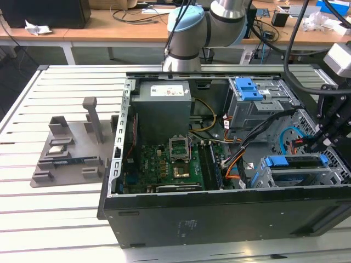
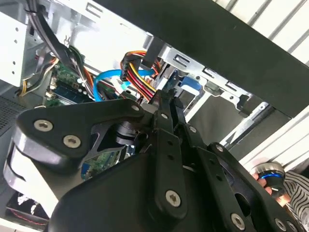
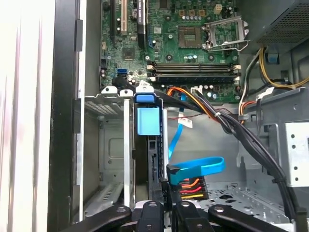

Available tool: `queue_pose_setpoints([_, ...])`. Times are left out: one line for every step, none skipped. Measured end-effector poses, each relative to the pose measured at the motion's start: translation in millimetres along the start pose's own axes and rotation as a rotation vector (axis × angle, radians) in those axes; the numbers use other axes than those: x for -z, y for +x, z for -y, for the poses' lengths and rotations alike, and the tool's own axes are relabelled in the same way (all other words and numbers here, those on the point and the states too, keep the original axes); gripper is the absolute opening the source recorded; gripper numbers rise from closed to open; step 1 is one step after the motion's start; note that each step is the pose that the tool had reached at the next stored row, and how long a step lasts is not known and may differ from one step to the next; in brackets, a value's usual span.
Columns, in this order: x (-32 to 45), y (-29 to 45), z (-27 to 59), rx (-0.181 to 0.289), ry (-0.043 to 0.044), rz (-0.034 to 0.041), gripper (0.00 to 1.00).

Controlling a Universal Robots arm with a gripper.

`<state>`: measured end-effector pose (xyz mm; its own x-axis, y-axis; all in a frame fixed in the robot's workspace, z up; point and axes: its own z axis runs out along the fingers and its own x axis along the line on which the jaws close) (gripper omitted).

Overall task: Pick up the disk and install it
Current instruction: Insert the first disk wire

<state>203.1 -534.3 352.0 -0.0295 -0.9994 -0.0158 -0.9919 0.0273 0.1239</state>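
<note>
I am holding my claw (image 3: 164, 212) drawn narrow, and it looks to be pinching a cable plug at the rear edge of the disk (image 3: 153, 159), which is standing on edge in the grey drive cage (image 3: 108, 145) at the front corner of the open computer case (image 1: 219, 219), blue carrier tab (image 3: 147, 121) facing the motherboard (image 3: 193, 43). I am judging the disk as stiff, fairly dense and shock-sensitive, with slick metal faces, so I am favouring the plastic plug, clear of the blue data cable (image 3: 198, 167) lying just beside. The case is sitting on the slatted table (image 1: 55, 219).
</note>
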Motion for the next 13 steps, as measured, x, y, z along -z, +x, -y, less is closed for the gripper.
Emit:
queue_pose_setpoints([-1.7, 1.2, -0.3, 0.0, -0.0001, -0.0003, 0.16])
queue_pose_setpoints([-3.1, 3.3, -0.9, 0.0, -0.0001, -0.0004, 0.16])
queue_pose_setpoints([-3.6, 3.9, -1.3, 0.0, -0.0002, -0.0003, 0.16])
queue_pose_setpoints([-4.0, 4.3, -1.9, 0.0, -0.0001, -0.0007, 0.16])
queue_pose_setpoints([-4.4, 4.3, -2.1, 0.0, -0.0001, -0.0009, 0.16])
queue_pose_setpoints([-5.1, 4.4, -2.1, 0.0, -0.0001, -0.0007, 0.16])
queue_pose_setpoints([-6.5, 4.4, -2.1, 0.0, -0.0001, -0.0006, 0.16])
queue_pose_setpoints([-7.6, 4.4, -2.2, 0.0, -0.0001, -0.0007, 0.16])
queue_pose_setpoints([-8.5, 4.5, -2.3, 0.0, -0.0001, -0.0009, 0.16])
queue_pose_setpoints([-9.0, 4.5, -2.5, 0.0, -0.0001, -0.0007, 0.16])
queue_pose_setpoints([-9.5, 4.5, -2.6, 0.0, -0.0001, -0.0005, 0.16])
queue_pose_setpoints([-10.2, 4.6, -3.2, 0.0, 0.0, -0.0007, 0.16])
queue_pose_setpoints([-11.1, 4.5, -3.2, 0.0, -0.0001, -0.0008, 0.16])
